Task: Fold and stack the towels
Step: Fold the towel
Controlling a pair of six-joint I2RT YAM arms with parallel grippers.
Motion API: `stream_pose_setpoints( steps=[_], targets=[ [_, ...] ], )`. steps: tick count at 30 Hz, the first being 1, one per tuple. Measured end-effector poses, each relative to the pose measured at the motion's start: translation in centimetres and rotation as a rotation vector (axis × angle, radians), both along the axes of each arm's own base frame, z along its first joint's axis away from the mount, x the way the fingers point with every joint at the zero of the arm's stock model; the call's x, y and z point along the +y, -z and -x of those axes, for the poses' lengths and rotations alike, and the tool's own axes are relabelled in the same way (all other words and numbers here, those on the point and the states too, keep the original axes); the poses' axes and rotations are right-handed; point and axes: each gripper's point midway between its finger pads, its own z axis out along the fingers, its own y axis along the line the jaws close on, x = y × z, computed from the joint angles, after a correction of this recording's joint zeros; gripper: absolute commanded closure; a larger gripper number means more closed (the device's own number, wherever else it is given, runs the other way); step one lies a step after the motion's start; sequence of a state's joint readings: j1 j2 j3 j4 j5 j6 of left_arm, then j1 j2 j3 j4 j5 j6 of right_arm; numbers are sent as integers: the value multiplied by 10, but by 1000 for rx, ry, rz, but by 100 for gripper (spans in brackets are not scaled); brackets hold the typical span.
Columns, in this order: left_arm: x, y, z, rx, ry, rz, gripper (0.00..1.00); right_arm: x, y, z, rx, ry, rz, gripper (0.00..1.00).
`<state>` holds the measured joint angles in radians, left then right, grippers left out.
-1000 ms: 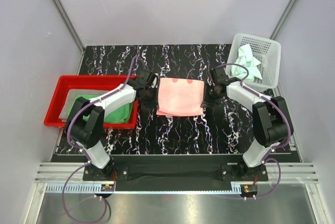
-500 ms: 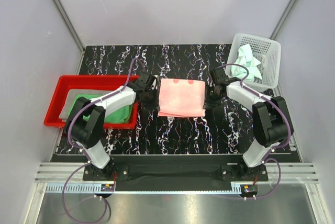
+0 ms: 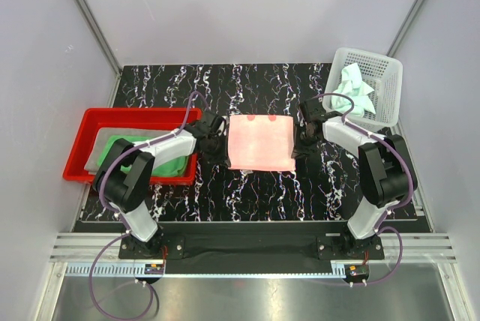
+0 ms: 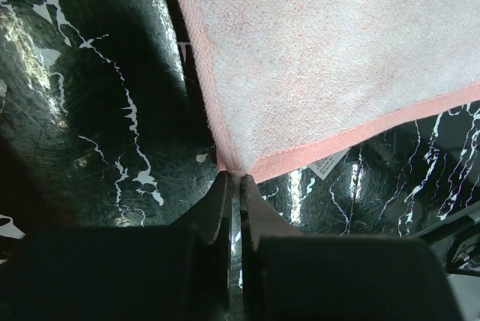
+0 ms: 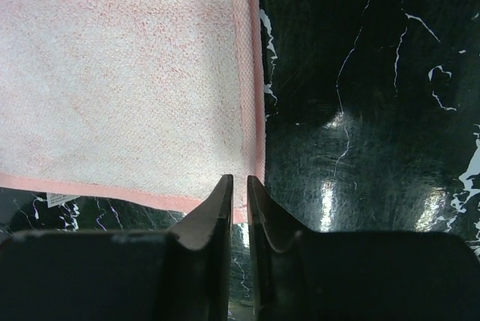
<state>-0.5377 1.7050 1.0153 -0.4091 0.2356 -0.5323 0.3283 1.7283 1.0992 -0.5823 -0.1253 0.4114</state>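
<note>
Black, white-veined stone forms the counter point(image 3: 255, 193), with both arm bases bolted at its near edge and grey panel walls closing it in.

At mid-depth both arms reach inward to the salmon-pink towel point(image 3: 261, 143), which lies flat in the middle of the counter as a neat rectangle, one arm on each side of it.

The left hand point(image 4: 234, 178) sits low at the towel's near left corner. Its fingers point(image 4: 214, 212) are pressed together, and the hemmed corner meets their very tips. Whether any cloth is actually caught between them cannot be told. A small white label point(image 4: 330, 163) peeks out from under the near hem.

The right hand point(image 5: 240, 182) is at the near right corner. Its fingers point(image 5: 210, 216) stand slightly parted, leaving a narrow slit through which pink terry shows; the cloth lies under the tips rather than pinched.

Left of the pink towel, a red tray point(image 3: 82, 141) rests on the counter. It holds the bright green towel point(image 3: 124, 145) on top of the grey towel point(image 3: 97, 154), with the left arm passing over them.

Farther back, at the right rear corner, stands a white perforated basket point(image 3: 386, 73) with the pale mint-green towel point(image 3: 356, 88) bunched loosely inside it.
</note>
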Motion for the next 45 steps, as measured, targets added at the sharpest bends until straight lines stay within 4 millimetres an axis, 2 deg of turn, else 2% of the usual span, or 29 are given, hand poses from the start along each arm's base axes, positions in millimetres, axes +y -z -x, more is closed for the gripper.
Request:
stream_pose_setpoints(
  steps=[3,11,18,21,26,29,33,35,37,42,45],
  targets=[
    [0,-1,0,1,1,0,100,2,1,0,-1,-3,-9,85],
    [-1,-2,-1,-2,2,1,100,-2,15,16,43,3,-7,78],
    [-2,-2,0,-2,5,0,100,-2,20,19,52,12,-10,80],
    [-2,-2,-1,-1,4,-1,100,-2,20,20,53,11,-13,85],
    [-2,1,0,9,4,-9,100,-2,20,20,52,11,-13,100],
    [-2,-1,-1,7,3,-14,100,-2,20,20,54,11,-10,100],
    [-3,-7,-6,-7,2,-25,98,-4,17,21,58,14,-1,92],
    [-5,-11,-8,-15,5,-27,96,-4,13,21,51,13,-2,93],
    [-7,-13,-9,-21,8,-25,95,-4,8,19,39,15,-2,100],
    [-10,-14,-6,-21,18,-25,100,-4,4,16,23,11,-3,100],
    [-11,-14,-6,-22,20,-24,99,-5,4,16,23,14,3,93]
  ],
)
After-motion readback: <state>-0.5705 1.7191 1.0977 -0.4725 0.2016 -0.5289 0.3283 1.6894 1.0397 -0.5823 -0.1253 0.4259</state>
